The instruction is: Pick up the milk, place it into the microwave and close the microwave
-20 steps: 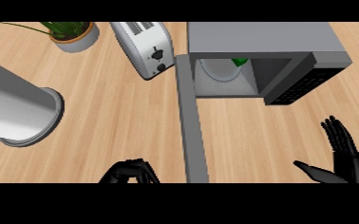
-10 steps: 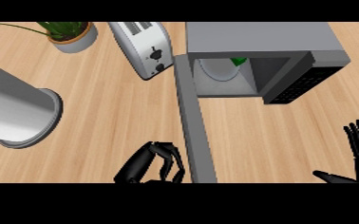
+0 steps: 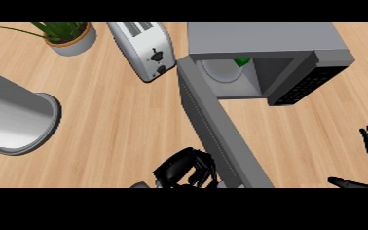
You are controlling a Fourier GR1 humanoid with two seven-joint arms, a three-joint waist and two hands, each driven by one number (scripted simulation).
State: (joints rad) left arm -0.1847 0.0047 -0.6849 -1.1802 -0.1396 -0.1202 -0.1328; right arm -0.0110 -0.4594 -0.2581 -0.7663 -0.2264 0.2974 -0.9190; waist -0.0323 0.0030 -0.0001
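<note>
Milk (image 3: 242, 62) already inside microwave (image 3: 262, 41), green top peeking beside white plate (image 3: 223, 70). Door (image 3: 219, 126) open, long axis toward robot. Left hand (image 3: 185, 168) curled, empty, beside door's near end, nearer. Right hand (image 3: 352, 181) at edge, fingers unclear.

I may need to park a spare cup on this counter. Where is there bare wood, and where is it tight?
Bare wood lies between the toaster, the grey cylinder and the open microwave door; another patch sits right of the door, below the microwave. It is crowded at the door's near end, by the left hand.
</note>
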